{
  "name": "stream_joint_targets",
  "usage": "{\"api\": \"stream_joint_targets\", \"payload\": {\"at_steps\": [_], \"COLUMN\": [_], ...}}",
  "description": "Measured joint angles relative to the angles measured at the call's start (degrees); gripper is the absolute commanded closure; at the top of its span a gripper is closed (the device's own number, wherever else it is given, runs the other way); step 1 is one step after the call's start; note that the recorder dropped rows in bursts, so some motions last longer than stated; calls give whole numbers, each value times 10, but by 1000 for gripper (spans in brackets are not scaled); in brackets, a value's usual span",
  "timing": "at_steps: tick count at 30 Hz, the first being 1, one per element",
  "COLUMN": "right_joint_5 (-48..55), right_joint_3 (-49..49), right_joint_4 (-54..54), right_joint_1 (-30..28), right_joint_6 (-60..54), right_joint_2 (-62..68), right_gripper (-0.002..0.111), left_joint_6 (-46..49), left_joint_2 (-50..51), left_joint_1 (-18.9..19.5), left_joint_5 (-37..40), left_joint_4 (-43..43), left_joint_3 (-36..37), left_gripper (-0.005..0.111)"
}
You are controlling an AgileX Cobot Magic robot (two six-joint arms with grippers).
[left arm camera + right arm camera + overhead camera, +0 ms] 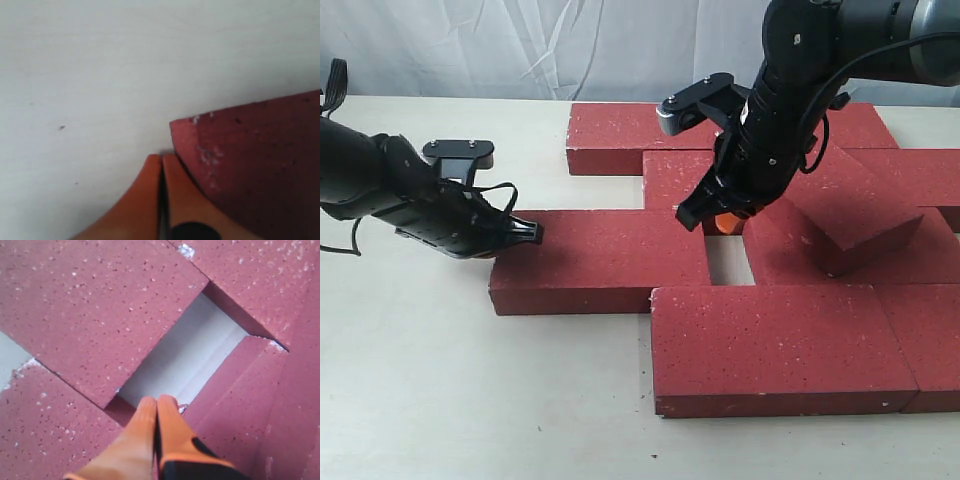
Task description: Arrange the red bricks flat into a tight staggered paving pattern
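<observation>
Robot lab bench: plain pale tabletop [410,380], draped white backdrop sheet [520,45], two black arms.

Dark-red speckled bricks [775,340] lie flat in staggered rows on the table [440,400]. One brick [855,220] rests tilted atop its neighbours, beside a small gap [730,262].

Soft, even light fills all three views, with only faint shadows under the red bricks [775,345] and no glare. The left wrist view is blurred throughout; the exterior view is sharp.
</observation>
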Motion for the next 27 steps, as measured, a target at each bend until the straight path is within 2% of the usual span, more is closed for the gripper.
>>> {"api": "stream_joint_targets", "payload": {"at_steps": [5,20,27], "right_joint_5": [0,-35,-36], "right_joint_3": [0,45,45], "right_joint_4": [0,-2,-2], "right_joint_1": [0,0,0], "right_joint_6": [0,0,0], "right_joint_2": [0,-28,-52], "right_gripper": [109,109,109], "left_joint_6": [0,0,-1], "left_joint_2": [0,0,1], "left_joint_1": [-15,-15,-46], "left_joint_5": [0,1,-5], "left_joint_4": [0,-46,-56], "left_joint_3": [0,0,0], "left_gripper": [107,107,107]}}
